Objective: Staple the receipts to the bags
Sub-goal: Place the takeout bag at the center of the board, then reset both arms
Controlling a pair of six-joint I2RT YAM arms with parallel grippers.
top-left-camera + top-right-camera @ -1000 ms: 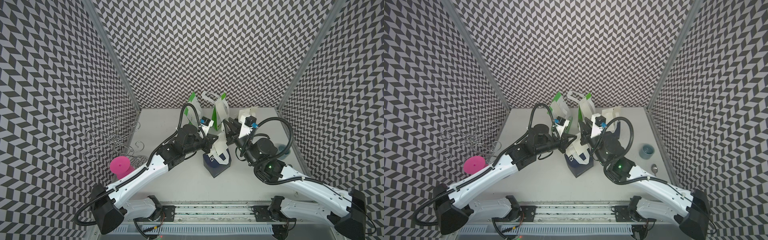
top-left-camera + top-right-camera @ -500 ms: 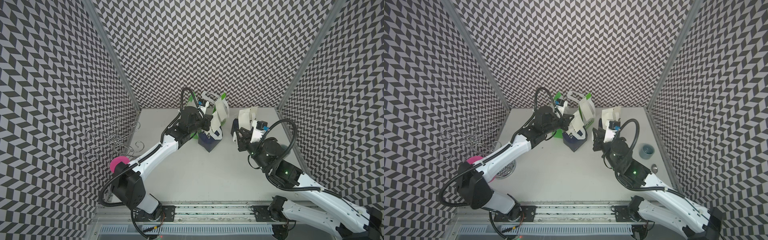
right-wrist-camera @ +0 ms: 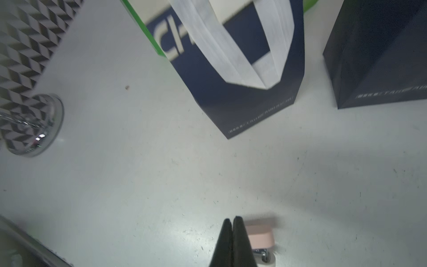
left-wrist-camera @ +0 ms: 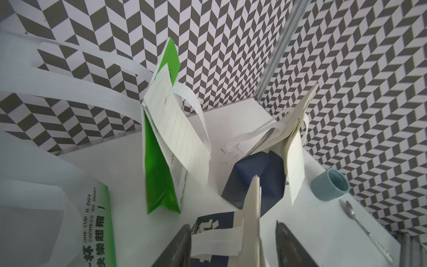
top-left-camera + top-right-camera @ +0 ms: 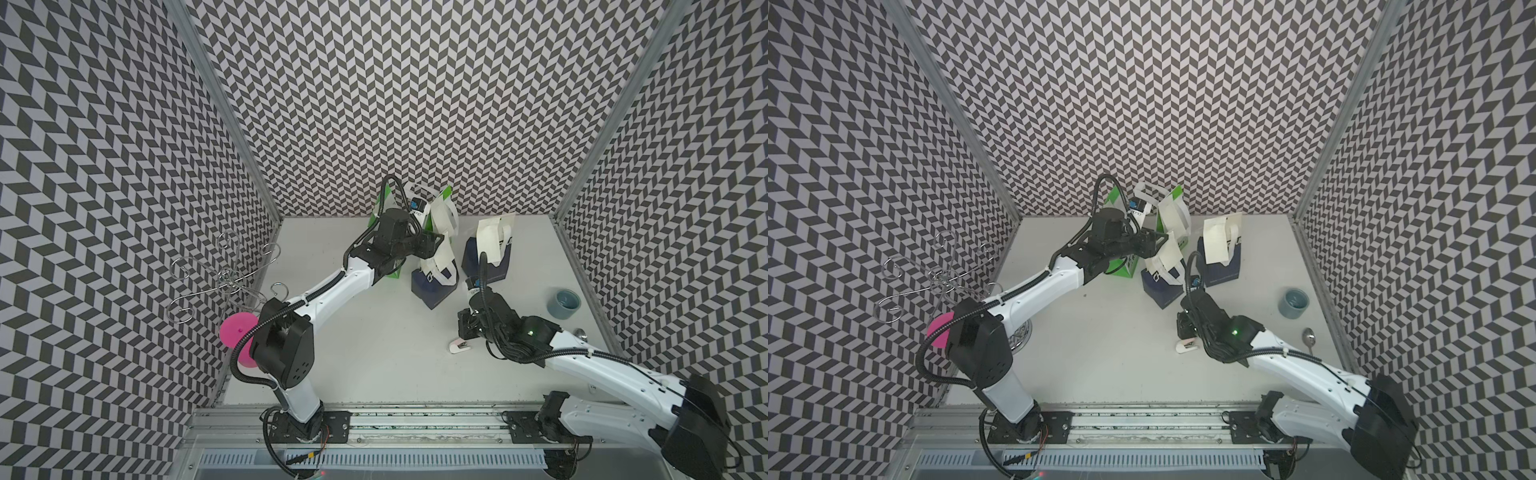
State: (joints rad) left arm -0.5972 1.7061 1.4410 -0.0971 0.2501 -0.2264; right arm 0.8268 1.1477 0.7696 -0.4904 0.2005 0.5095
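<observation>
1. The left gripper [image 4: 233, 223] has let go. A second ago it was clamped on the near navy-and-cream paper bag [image 5: 432, 286] at mid-table. Now that bag stands back beside the others, and the jaws are well apart on either side of its white strap handle [image 4: 217, 242] and the cream paper receipt [image 4: 254, 208] at its top edge. I cannot tell whether they touch the paper.
2. The right gripper [image 3: 232, 219] has drawn back from the row of bags toward the near side. Its fingers are pressed together on nothing, just beside the small pale pink stapler [image 5: 458, 346] lying on the white table [image 5: 374, 353].
3. The far navy paper bag [image 5: 496, 268] stands to the right, with a second receipt [image 5: 488, 239] hanging down its face.
4. One green-and-white paper bag [image 5: 1119, 272] is largely hidden behind the left forearm. The other green-and-white bag [image 4: 159, 173] stands near the back wall with a third receipt [image 4: 178, 138] on it.
5. Well to the right are a blue-grey round cup [image 5: 563, 303] and a metal spoon [image 5: 1308, 337].
6. At the left edge are a chrome wire hook stand [image 5: 220, 278] and a pink disc [image 5: 237, 330].
</observation>
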